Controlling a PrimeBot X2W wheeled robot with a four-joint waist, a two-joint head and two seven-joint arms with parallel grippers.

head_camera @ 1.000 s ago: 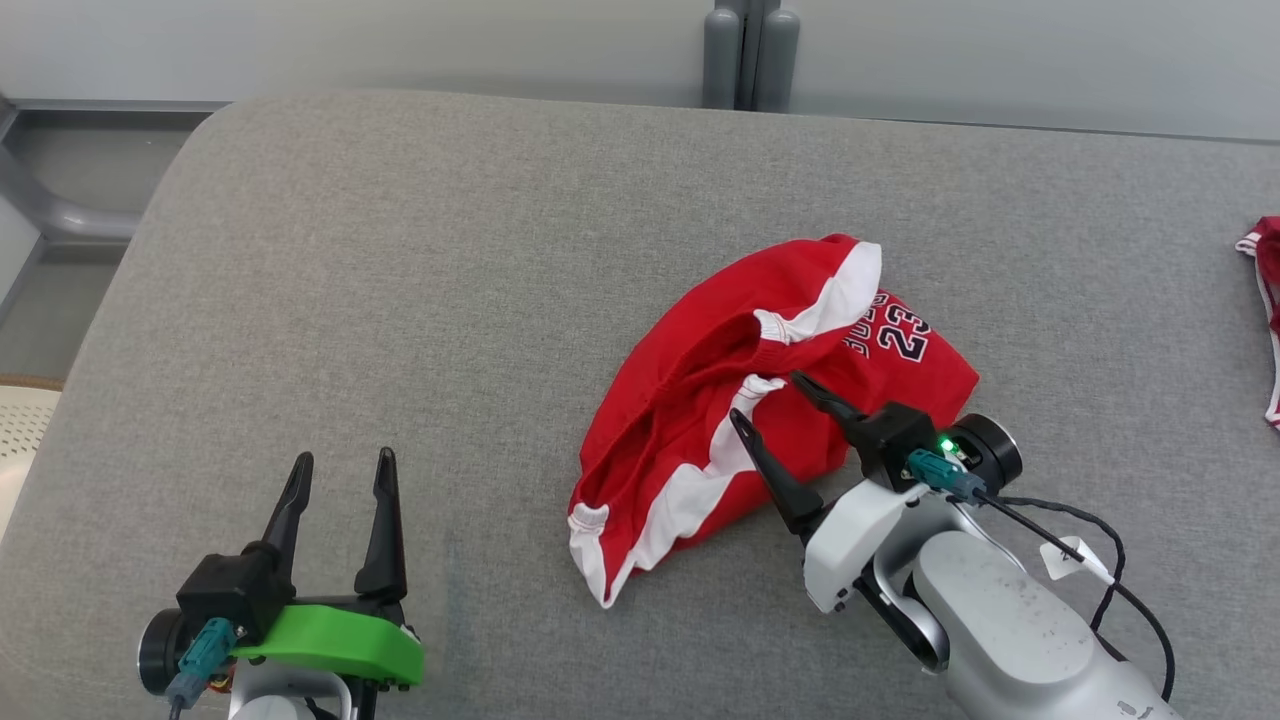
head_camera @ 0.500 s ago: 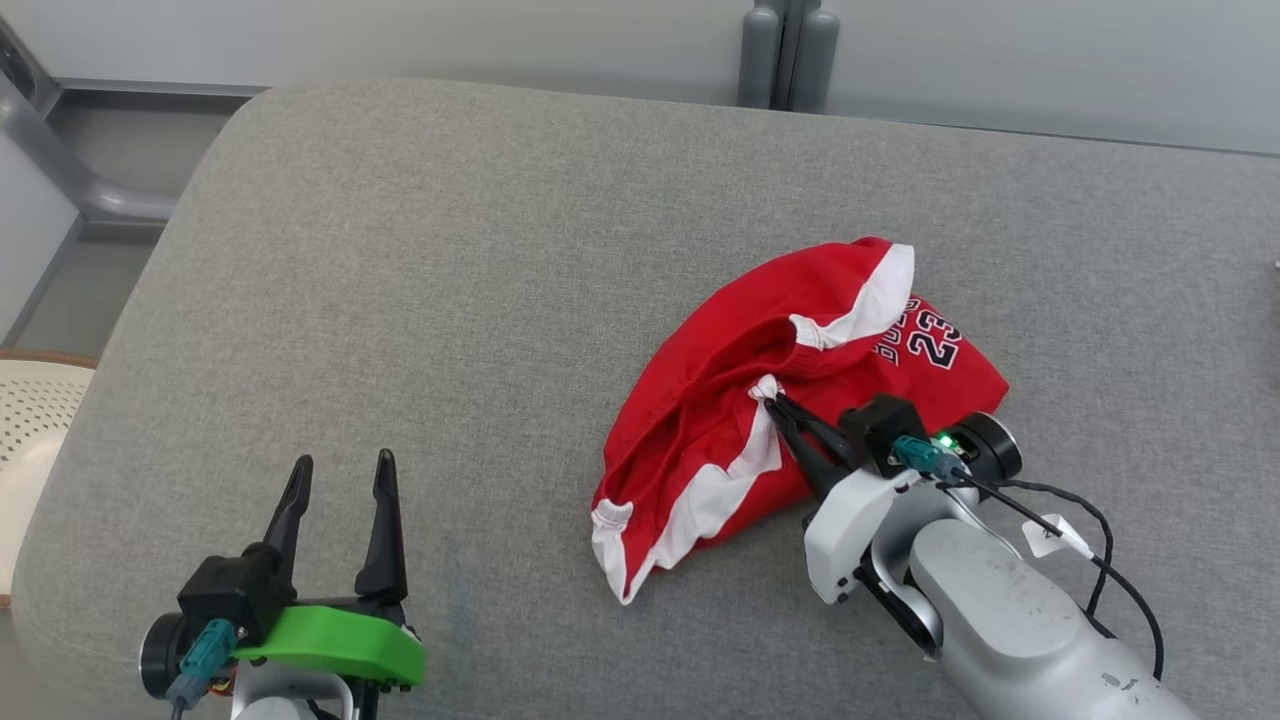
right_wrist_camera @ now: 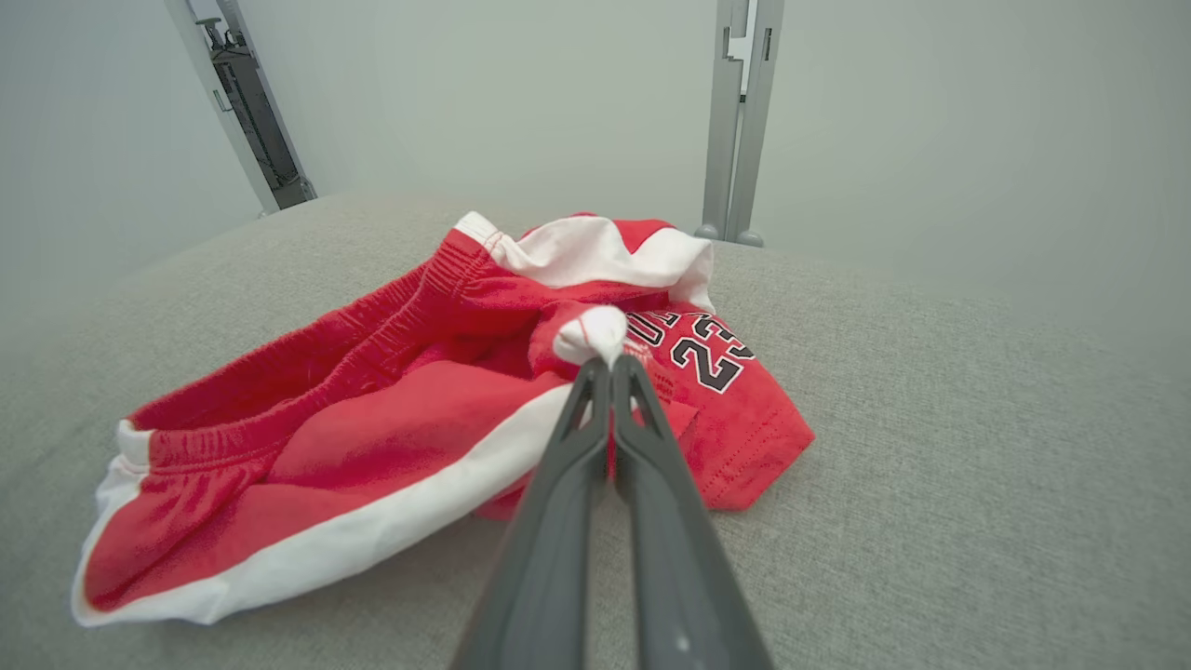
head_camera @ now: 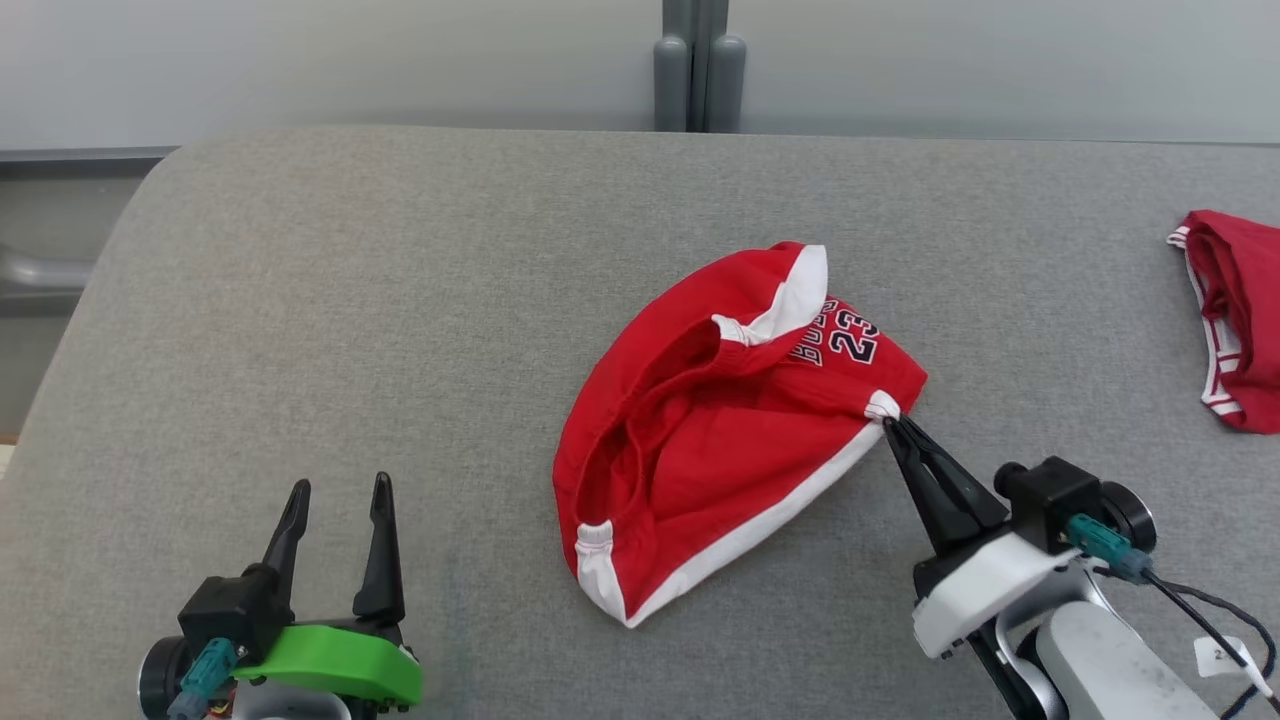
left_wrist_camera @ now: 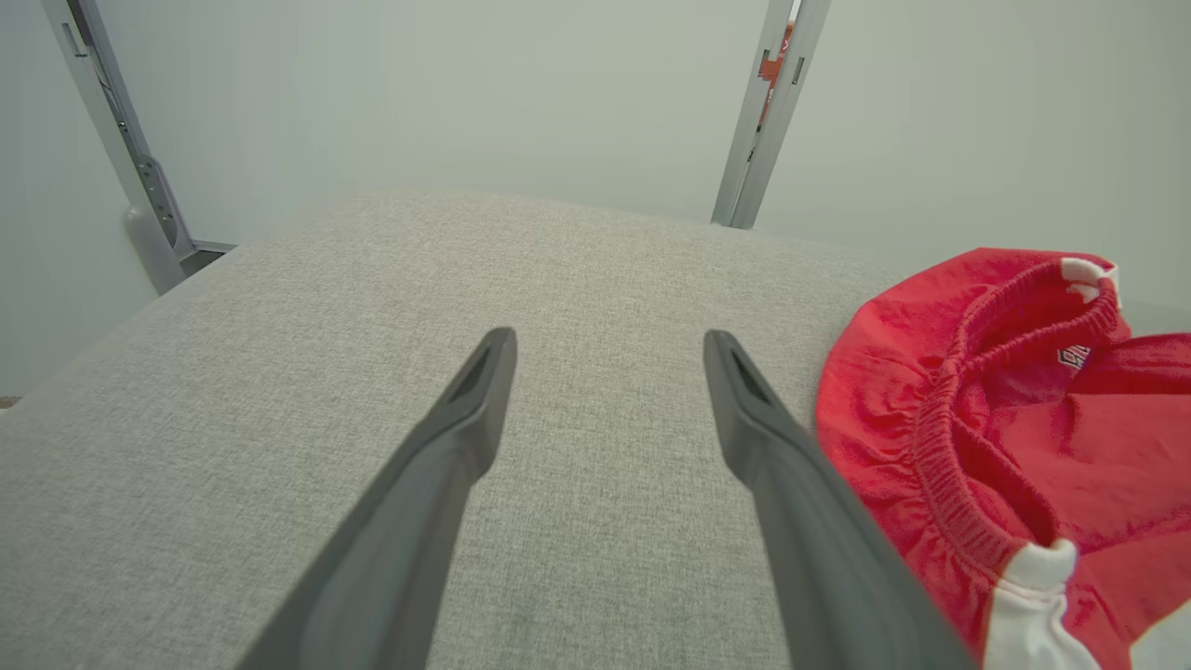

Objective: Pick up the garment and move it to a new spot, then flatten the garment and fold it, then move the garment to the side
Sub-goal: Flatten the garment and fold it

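Head view: the red shorts [head_camera: 720,440] with white trim lie crumpled on the grey counter [head_camera: 400,300], a little right of its middle, the number 23 facing up on their far right part; the right claw [head_camera: 893,424] is pinched tight on a white corner [head_camera: 882,405] at the right edge of the shorts, its two fingers pressed together; the left claw [head_camera: 338,487] hangs at the lower left, spread wide and holding nothing, well apart from the shorts; a second red garment [head_camera: 1235,310] lies at the counter's right edge, well apart from the shorts; a grey post [head_camera: 700,65] stands behind the far edge.

Left wrist view: the left claw [left_wrist_camera: 607,337] stands wide over bare counter [left_wrist_camera: 279,372]; the shorts [left_wrist_camera: 977,409] lie to the right, elastic waistband showing.

Right wrist view: the right claw [right_wrist_camera: 609,365] meets at its tips, clamped on the white corner [right_wrist_camera: 591,333], which bunches just above them; the shorts [right_wrist_camera: 372,419] spread out to the left on the counter [right_wrist_camera: 930,465], a white stripe along their near edge; the 23 sits just right of the tips.
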